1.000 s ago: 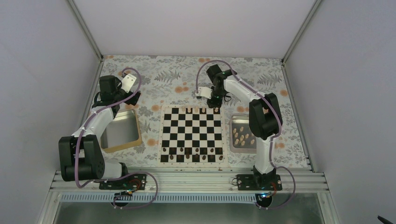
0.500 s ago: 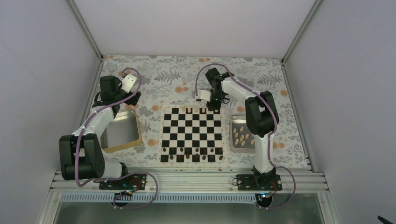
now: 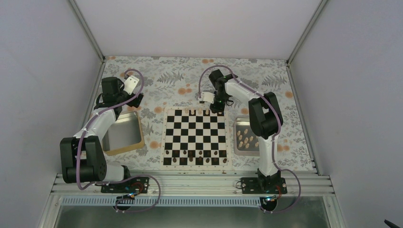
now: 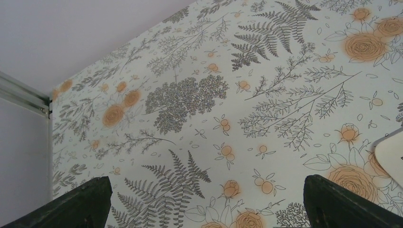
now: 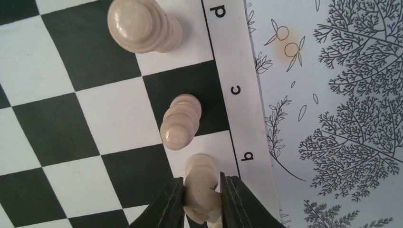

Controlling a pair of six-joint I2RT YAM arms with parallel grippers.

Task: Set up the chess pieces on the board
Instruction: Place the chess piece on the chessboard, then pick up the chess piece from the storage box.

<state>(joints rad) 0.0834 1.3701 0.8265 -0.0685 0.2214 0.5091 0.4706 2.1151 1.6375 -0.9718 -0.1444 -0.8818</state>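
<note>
Chess piece (image 5: 202,187) stood on the board (image 5: 71,128)'s b square, toward the surface (image 5: 332,95)'s far edge, pinched between narrow right fingers (image 5: 235,199); left fingers (image 4: 76,204) gaped wide. Opening evenly, then rising straight, would likely spare the neighbouring piece (image 5: 180,121).

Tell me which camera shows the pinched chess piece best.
The right wrist view: the chess piece is close up, pinched by the right gripper. The top view makes it too small to see. The left wrist view misses it.

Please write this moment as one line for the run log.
right gripper: shut on piece, at board edge, square b | left gripper: open, empty | step: placing
</note>
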